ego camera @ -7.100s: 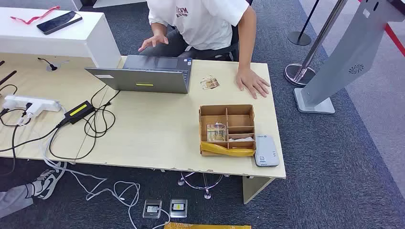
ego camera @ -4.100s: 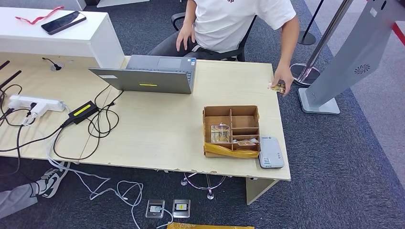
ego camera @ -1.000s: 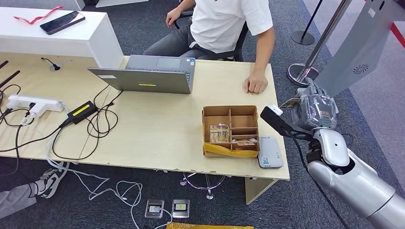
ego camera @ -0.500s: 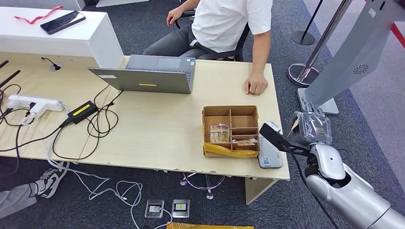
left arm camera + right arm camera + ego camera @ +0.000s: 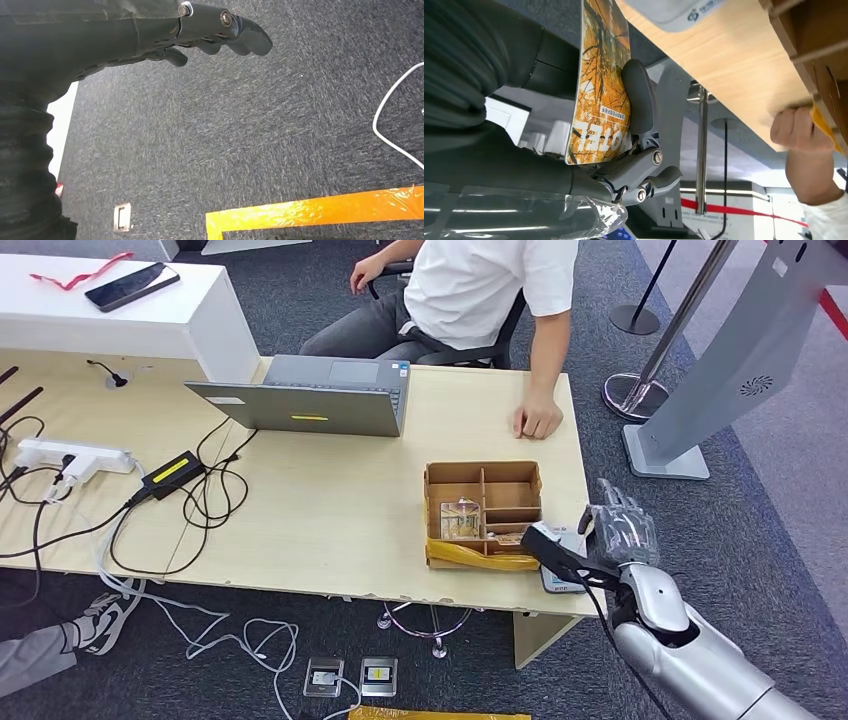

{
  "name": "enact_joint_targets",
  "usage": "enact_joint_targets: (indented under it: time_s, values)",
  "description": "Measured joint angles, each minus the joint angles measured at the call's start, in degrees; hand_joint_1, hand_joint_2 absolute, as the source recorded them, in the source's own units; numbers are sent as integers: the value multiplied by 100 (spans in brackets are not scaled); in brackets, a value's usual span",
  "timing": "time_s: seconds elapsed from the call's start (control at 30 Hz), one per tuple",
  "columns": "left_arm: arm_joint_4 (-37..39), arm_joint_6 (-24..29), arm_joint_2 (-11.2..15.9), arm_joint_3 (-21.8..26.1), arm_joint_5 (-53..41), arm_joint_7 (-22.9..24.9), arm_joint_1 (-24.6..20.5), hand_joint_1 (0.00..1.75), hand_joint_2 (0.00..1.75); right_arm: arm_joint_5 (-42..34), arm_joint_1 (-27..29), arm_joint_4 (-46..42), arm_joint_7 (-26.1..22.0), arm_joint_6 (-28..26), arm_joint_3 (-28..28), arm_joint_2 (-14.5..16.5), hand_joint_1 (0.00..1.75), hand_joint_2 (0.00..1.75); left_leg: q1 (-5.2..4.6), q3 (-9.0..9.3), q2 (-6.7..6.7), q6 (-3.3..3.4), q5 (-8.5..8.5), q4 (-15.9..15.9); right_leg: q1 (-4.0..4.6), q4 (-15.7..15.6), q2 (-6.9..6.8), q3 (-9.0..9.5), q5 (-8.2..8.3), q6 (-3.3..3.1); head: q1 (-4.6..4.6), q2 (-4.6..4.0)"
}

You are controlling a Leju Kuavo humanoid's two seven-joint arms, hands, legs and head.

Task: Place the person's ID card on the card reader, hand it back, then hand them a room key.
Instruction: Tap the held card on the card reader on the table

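The right hand (image 5: pixel 620 530) holds the ID card (image 5: pixel 600 85) clamped between its thumb and fingers, gripped at 1 end so most of the card sticks out clear, probably so the free part can be laid flat on the reader. In the right wrist view the card stands edge-on to the counter (image 5: pixel 330 510), its free end just beside the reader (image 5: pixel 674 11), not yet flat on it. In the head view the hand hangs over the counter's right edge, close above the reader (image 5: pixel 560 565), which lies at the counter's near right corner, touching the side of the cardboard tray (image 5: pixel 432 502).

The tray's compartments hold a few small items that could be room keys; placed next to the reader, they would be an easy reach for the last step. The person (image 5: pixel 480 290) sits across the counter with a fist (image 5: pixel 538 421) resting near the far edge, well apart from the reader, as if waiting.

The left hand (image 5: pixel 220 30) hangs above the carpet, fingers loosely extended and holding nothing.
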Motion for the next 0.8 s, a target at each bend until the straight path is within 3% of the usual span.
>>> enact_joint_targets:
  time_s: [0.8]
  values:
    - [0, -78, 33, 8, -2, -108, 3, 0, 175, -180, 653, 239, 212, -379, -398, 22, 165, 175, 0, 7, 6, -1, 0, 0, 0, -1, 6, 1, 0, 0, 0, 0]
